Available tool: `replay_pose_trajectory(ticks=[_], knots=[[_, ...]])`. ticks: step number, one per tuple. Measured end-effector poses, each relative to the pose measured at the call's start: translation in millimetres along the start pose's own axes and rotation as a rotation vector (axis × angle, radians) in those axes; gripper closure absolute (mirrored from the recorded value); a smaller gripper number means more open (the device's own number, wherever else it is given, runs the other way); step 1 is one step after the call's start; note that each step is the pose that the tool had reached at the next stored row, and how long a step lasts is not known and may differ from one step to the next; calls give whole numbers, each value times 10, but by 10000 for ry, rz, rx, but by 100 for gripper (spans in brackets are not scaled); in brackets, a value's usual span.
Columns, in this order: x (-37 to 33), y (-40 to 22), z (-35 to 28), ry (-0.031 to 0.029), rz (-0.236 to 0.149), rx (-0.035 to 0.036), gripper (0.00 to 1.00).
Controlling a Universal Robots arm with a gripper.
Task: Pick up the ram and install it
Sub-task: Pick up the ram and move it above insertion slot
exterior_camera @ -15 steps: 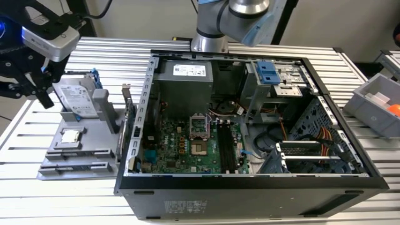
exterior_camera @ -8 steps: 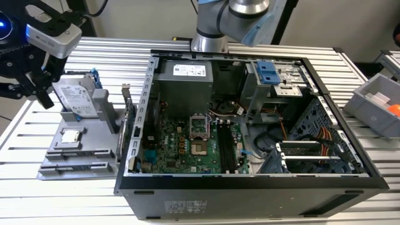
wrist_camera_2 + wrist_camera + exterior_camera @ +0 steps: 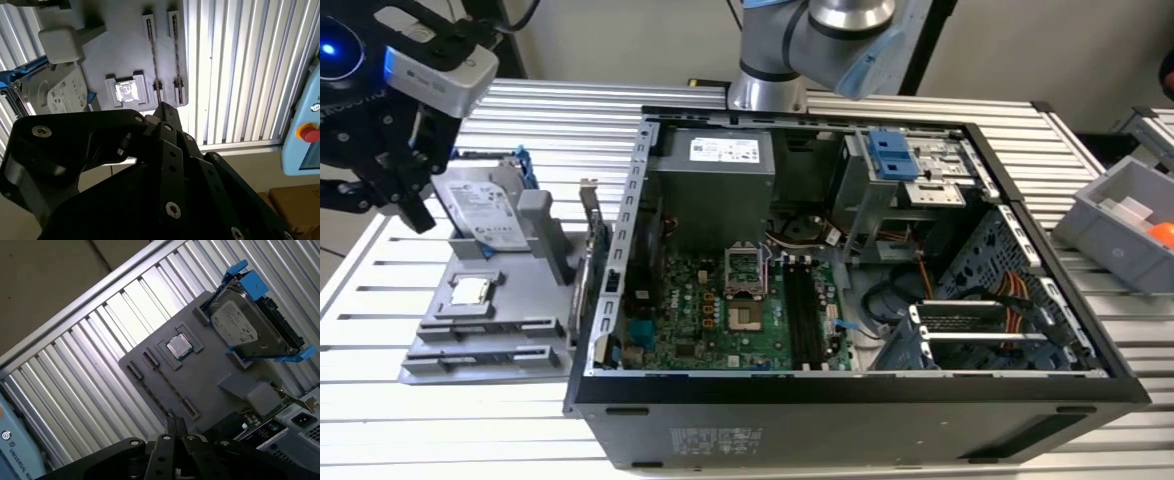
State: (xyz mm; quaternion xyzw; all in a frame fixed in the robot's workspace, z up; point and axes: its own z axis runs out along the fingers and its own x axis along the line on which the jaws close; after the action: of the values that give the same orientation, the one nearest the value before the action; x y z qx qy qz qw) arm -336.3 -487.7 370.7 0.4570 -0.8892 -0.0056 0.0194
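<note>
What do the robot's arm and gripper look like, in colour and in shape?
The arm is a silver-grey tube with a light blue joint cover. The gripper is black, built of flat linked bars with silver screws.

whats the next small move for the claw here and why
Likely open the claw, which looks shut as it hangs over the grey tray. The ram sits on edge in its narrow holder, close to the claw in both wrist views and not gripped. A shut claw could not straddle it on the way down.
</note>
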Motion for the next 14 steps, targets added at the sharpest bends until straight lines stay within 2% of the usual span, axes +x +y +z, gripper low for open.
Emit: replay_pose_trajectory(ticks=[14], knots=[[-2,1,0,89,-1503,79,100]])
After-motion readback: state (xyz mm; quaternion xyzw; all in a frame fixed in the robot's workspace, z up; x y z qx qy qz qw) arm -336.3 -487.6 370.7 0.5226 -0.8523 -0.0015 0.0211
